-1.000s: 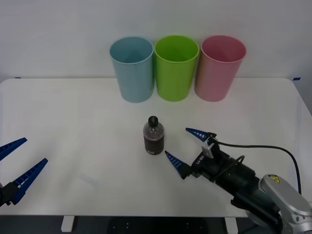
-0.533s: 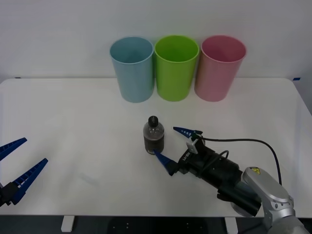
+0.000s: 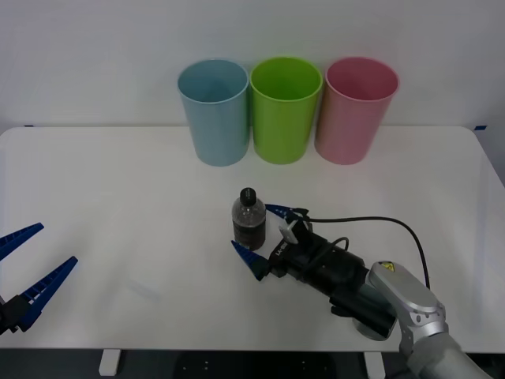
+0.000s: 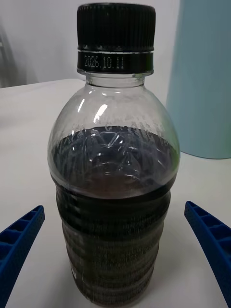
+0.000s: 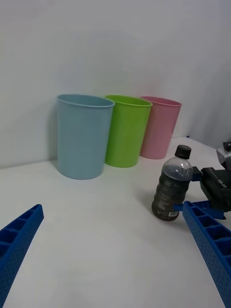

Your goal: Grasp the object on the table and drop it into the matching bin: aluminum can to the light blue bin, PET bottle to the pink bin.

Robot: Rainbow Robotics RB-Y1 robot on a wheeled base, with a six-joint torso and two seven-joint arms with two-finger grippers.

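Here my right gripper (image 3: 260, 234) reaches low across the table (image 3: 118, 189) with its fingers spread wide, and the PET bottle (image 3: 248, 220) stands upright between them, one blue finger (image 4: 211, 240) on each side and neither touching it. The bottle sits near the table's middle, in front of the light blue bin (image 3: 214, 112) and lime green bin. My left gripper (image 3: 28, 264) waits open at the near left edge.

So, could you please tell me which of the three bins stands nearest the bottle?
The lime green bin, the middle one; the bottle stands just before it.
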